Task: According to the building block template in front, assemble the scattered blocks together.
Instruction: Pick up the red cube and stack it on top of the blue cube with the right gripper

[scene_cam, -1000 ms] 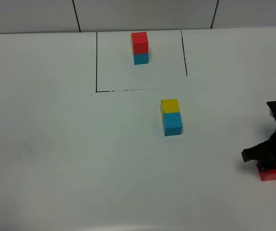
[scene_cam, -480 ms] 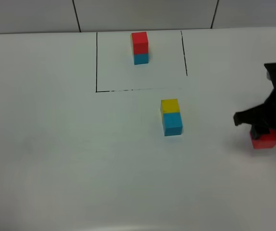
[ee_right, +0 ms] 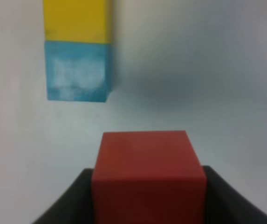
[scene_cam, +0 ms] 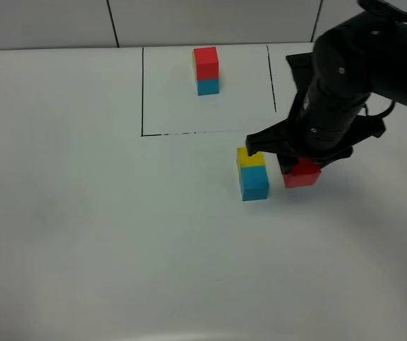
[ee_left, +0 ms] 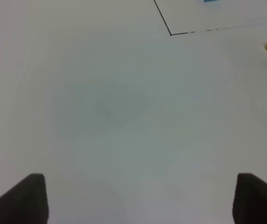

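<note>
Exterior high view is giving me the white table point(scene_cam: 82, 213) with the building block template point(scene_cam: 206, 70) standing inside the black-line rectangle point(scene_cam: 142, 92) at the far side, red cube over cyan-blue, a thin yellow edge showing on its left. I am seeing the right gripper point(scene_cam: 297, 167) hanging over the middle of the table, its fingers pinching the red cube point(scene_cam: 302, 174) from both sides. That cube is held just to the right of the yellow cube point(scene_cam: 251, 156) and the cyan-blue cube point(scene_cam: 254, 182), which are lying touching each other, yellow on the far side, just outside the rectangle's near line. The red cube is lifted off the table.

Right wrist view is showing me the red cube point(ee_right: 148, 175) clamped between dark fingers point(ee_right: 68, 205), with the yellow cube point(ee_right: 76, 19) and cyan-blue cube point(ee_right: 78, 71) beyond it.

Left wrist view is showing the left gripper point(ee_left: 135, 198) with fingers spread wide over bare table, holding nothing.
</note>
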Controlling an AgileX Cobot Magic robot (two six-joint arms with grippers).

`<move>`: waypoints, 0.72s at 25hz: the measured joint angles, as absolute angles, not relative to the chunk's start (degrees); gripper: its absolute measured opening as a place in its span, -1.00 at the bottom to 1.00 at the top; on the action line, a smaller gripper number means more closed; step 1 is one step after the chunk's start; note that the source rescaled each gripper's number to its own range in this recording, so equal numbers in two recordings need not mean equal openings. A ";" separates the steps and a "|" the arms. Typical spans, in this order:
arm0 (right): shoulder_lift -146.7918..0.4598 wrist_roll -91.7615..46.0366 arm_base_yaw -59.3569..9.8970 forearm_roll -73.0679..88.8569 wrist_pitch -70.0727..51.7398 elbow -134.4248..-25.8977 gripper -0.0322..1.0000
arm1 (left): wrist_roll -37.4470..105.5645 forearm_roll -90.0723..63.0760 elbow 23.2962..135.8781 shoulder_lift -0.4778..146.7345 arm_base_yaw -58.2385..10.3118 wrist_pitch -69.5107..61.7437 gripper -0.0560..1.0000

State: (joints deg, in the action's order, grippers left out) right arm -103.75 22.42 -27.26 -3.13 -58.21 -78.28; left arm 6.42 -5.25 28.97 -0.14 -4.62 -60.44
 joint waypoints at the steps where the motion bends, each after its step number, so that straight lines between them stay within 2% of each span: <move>1: -105.52 22.20 -27.89 -2.97 -59.23 -79.92 -0.92 | 6.42 -5.25 28.97 -0.14 -4.62 -60.44 0.80; 9: -114.53 21.70 -30.13 -1.84 -64.06 -91.64 -0.92 | 6.42 -5.25 28.97 -0.14 -4.62 -60.44 0.80; 18: -118.25 21.70 -30.13 -0.76 -63.47 -92.71 -0.92 | 6.42 -5.25 28.97 -0.14 -4.62 -60.44 0.80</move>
State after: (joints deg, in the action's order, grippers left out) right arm -118.25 21.70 -30.13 -0.76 -63.47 -92.71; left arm 6.42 -5.25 28.97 -0.14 -4.62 -60.44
